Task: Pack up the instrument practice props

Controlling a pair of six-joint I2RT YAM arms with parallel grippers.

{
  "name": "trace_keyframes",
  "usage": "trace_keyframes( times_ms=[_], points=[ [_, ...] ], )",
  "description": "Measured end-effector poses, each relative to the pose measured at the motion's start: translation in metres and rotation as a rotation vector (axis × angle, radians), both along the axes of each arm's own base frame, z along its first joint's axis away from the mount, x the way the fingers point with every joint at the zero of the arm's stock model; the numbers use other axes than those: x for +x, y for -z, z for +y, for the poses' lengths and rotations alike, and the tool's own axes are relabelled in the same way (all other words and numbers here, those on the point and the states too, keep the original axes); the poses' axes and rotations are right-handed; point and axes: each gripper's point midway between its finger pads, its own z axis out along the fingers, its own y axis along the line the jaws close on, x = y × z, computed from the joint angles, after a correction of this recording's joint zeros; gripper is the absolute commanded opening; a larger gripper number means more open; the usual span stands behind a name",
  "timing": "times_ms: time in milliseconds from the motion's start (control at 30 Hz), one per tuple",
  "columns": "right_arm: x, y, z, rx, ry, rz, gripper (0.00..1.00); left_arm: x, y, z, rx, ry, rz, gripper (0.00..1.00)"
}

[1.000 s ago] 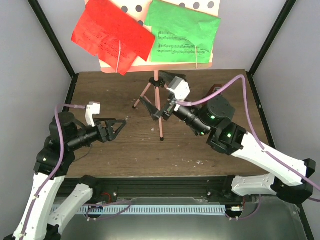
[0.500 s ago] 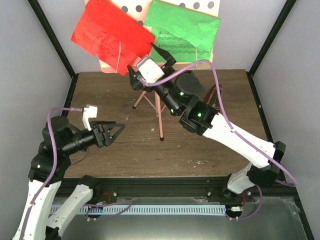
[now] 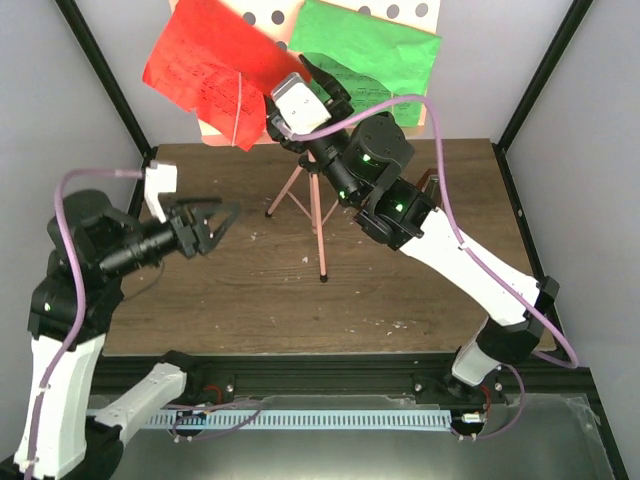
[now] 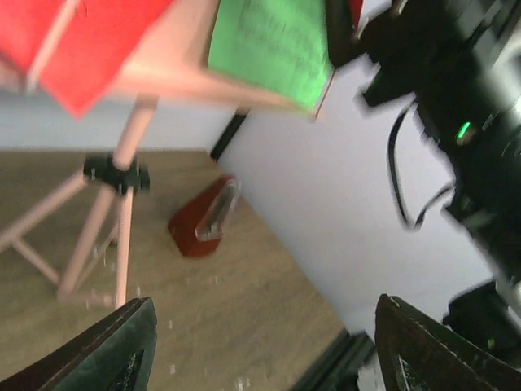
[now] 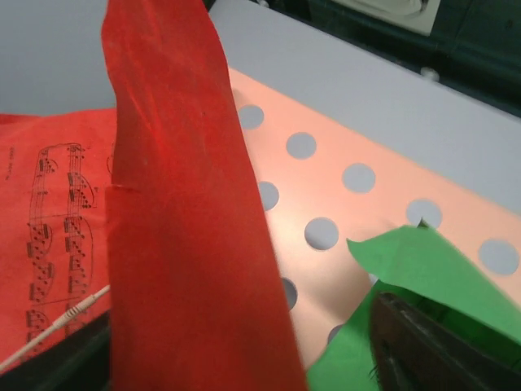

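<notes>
Up at the hole-dotted desk point(image 5: 309, 187) of the pink tripod music stand point(image 3: 322, 235), the right gripper point(image 5: 236, 334) holds its fingers parted either side of the curled edge of the red music sheet point(image 3: 200, 60), not closed on it, with the green music sheet point(image 3: 380, 50) just beside. Left gripper point(image 3: 205, 225) hangs over the wooden table point(image 3: 400, 290), left of the stand, fingers spread wide and empty. Reddish-brown pyramid metronome point(image 4: 202, 221) stands on the table beyond the tripod legs.
</notes>
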Motion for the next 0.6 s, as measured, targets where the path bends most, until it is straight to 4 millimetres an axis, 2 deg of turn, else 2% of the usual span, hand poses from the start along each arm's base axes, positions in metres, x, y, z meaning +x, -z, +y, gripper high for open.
trace_keyframes(
  times_ms=[167, 333, 467, 600],
  points=[
    [0.007, 0.007, 0.001, -0.022, 0.012, 0.013, 0.59, 0.038, -0.065, -0.002, 0.002, -0.064, -0.113, 0.60],
    [0.008, 0.009, 0.002, -0.030, 0.014, 0.017, 0.33, 0.079, -0.108, -0.008, -0.026, -0.112, -0.163, 0.55],
    [0.009, 0.008, 0.001, -0.026, 0.019, 0.018, 0.13, 0.114, -0.113, -0.015, -0.039, -0.141, -0.140, 0.52],
    [0.008, 0.007, 0.000, -0.028, 0.018, 0.021, 0.02, 0.142, -0.111, -0.016, -0.050, -0.184, -0.123, 0.46]
  ],
)
